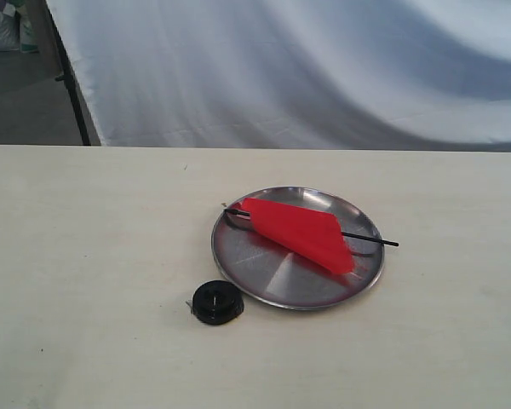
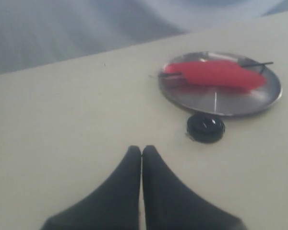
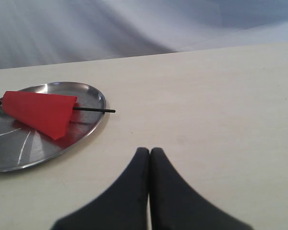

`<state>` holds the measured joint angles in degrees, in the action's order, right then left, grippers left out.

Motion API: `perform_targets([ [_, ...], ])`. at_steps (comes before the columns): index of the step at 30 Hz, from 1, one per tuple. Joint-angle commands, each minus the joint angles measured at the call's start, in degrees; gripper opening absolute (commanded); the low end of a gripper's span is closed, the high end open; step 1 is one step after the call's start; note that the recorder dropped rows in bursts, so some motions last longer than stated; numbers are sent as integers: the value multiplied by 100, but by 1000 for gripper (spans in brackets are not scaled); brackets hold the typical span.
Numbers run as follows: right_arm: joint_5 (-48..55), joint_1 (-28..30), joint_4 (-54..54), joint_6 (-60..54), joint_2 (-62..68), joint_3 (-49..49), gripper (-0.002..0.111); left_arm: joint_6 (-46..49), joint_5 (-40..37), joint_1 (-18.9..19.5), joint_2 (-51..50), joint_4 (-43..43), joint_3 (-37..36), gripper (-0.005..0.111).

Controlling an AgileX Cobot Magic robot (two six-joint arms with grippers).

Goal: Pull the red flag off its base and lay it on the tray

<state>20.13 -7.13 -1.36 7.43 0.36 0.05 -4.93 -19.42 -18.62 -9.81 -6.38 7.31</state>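
The red flag [image 1: 302, 232] lies flat across the silver tray [image 1: 277, 285], and its black stick pokes out over the tray's right rim. The small black base [image 1: 217, 302] stands alone on the table just off the tray's front left edge. The left wrist view shows the flag [image 2: 213, 73], the tray [image 2: 221, 103] and the base [image 2: 206, 127] beyond my left gripper [image 2: 141, 149], which is shut and empty. The right wrist view shows the flag [image 3: 38, 112] on the tray [image 3: 24, 151], apart from my right gripper [image 3: 150, 151], also shut and empty. Neither gripper appears in the exterior view.
A pale wooden table [image 1: 85, 256] carries everything. A white cloth backdrop [image 1: 281, 68] hangs behind its far edge, and a dark stand leg [image 1: 72, 85] shows at the back left.
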Motion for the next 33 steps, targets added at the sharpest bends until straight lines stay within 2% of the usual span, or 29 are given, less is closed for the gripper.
perform_targets([
  [1, -23, 12, -26, -10, -36, -5, 0, 6, 896, 141, 252, 62, -616, 1],
  [3, -23, 12, -26, -10, -36, -5, 0, 6, 928, 141, 351, 62, -731, 1],
  [5, -23, 12, -26, -10, -36, -5, 0, 6, 239, 141, 471, 62, -731, 1],
  [15, -23, 12, -26, -10, -36, -5, 0, 20, 256, 168, 981, -66, -731, 1],
  [18, -23, 12, -26, -10, -36, -5, 0, 20, 232, 464, 981, -66, -731, 1],
  [22, -23, 12, -26, -10, -36, -5, 0, 20, 232, 1193, 981, -66, -731, 1],
  [30, -23, 12, -26, -10, -36, -5, 0, 20, 232, 1773, 981, -66, -731, 1],
  [33, -23, 12, -26, -10, -36, -5, 0, 20, 232, 1822, 981, -66, -731, 1],
])
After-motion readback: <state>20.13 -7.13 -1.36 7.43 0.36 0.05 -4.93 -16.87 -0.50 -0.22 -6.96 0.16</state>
